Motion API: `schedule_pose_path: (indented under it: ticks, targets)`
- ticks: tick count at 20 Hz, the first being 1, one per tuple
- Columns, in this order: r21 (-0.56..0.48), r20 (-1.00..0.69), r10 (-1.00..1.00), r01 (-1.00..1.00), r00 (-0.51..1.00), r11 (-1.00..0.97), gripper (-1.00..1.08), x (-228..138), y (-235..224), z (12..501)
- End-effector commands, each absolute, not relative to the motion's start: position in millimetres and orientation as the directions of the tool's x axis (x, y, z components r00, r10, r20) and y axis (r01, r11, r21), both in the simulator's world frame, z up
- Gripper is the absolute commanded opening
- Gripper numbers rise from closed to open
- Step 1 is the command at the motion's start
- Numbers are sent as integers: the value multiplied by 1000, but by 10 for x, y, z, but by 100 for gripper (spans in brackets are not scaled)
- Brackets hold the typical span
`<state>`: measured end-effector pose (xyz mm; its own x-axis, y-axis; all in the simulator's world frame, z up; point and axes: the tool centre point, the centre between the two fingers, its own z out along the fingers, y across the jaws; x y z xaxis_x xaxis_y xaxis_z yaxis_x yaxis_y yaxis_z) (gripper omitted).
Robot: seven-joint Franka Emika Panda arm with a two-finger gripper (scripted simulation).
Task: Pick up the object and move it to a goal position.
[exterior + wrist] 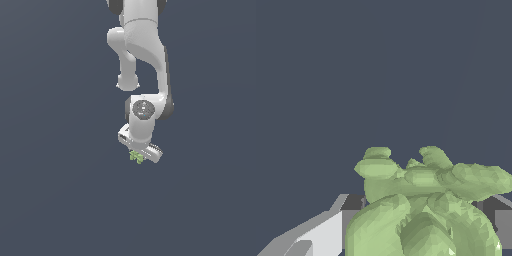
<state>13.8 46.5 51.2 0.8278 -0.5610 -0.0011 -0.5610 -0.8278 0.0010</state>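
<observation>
In the exterior view you see 1 white arm (142, 55) reaching down from the top edge of the frame against a plain dark blue-grey background (50, 190). Its wrist joint shows a round grey cap facing you, and below that the white hand slants so that its lower edge runs down toward the exterior view's right. The gripper (138, 156) sits at the bottom of that hand. Right at it you find the object (136, 158), a tiny light-green lump poking out from under the hand's lower edge, on the side toward the exterior view's left. It touches the gripper and looks pinched there, though at this size you cannot make out the separate fingers or the gap between them. No surface is visible under the object; the background looks the same all around it.

In the wrist view the object (426, 205) fills much of the frame close to the camera. You can read its shape here: a rounded, knobbly body with several stubby lobes sticking out across it, all in the same pale green. Grey and white parts of the gripper show on either side of it, 1 finger (321, 235) on one side and a darker grey piece at the opposite edge, with the object lodged between them. The jaws look spread wide around the object rather than narrow. Behind it is only the flat dark background (356, 65).
</observation>
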Motion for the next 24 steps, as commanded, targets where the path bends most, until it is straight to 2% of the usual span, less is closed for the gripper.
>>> schedule_pose_path:
  ticks: [1, 9, 24]
  targets:
    - [0, 0, -561, -561, 828, -828, -100, 163, 481, 617]
    - [1, 0, -561, -561, 828, -828, -100, 289, 564, 1193]
    - [1, 1, -562, -562, 827, -827, -100, 647, 793, 2719]
